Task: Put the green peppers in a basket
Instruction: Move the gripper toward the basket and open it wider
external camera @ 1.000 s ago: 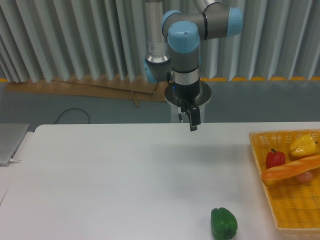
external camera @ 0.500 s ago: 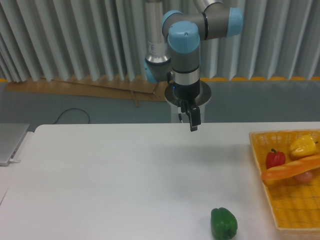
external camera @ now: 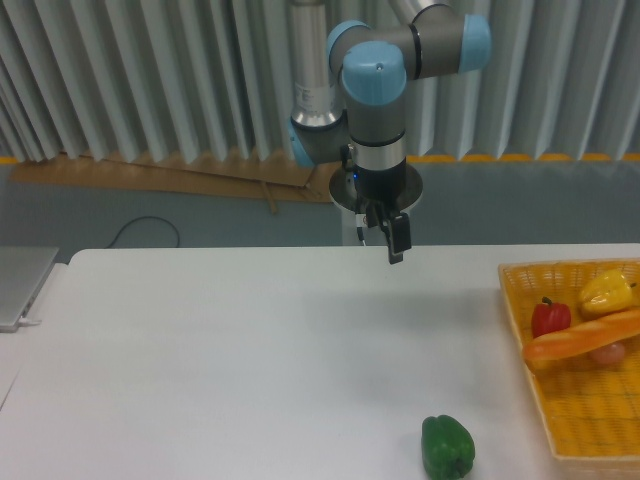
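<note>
Grey laptop point(external camera: 22, 285) at the left edge is cut off by the frame. White table point(external camera: 220, 360) lies bare between it and the gripper point(external camera: 394, 252), which hangs above the far edge and has shifted slightly right since a moment ago; its jaws are spread. Near the front edge, right of centre, sits the green pepper point(external camera: 446, 446), unmoved. Well apart at the right, the basket point(external camera: 590, 425), cropped by the frame, holds a red pepper point(external camera: 550, 317), yellow pepper point(external camera: 606, 292) and an orange baguette-like item point(external camera: 580, 340).
</note>
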